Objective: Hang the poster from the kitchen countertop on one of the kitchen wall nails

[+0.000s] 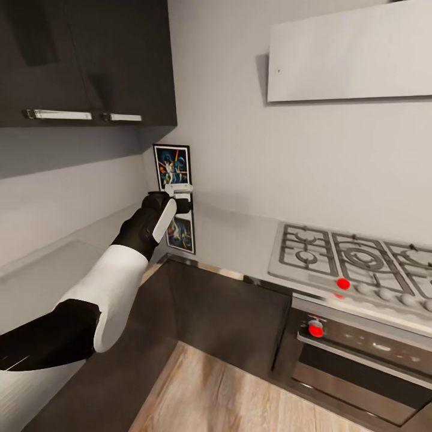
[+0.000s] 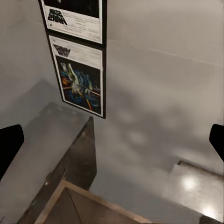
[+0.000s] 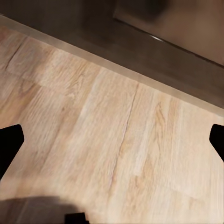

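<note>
Reaching w/ left arm [image 1: 108,276] toward poster [image 1: 172,166], fingers [image 2: 10,144] apart.

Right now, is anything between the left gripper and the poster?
Nothing visible. The left gripper, fingers spread wide, is in front of the poster standing in the countertop corner against the wall; the left wrist view shows bare worktop between them.

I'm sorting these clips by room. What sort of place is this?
A home kitchen, it seems: a gas hob with an oven below it, a grey countertop and dark wall cabinets. A poster stands in the corner.
</note>
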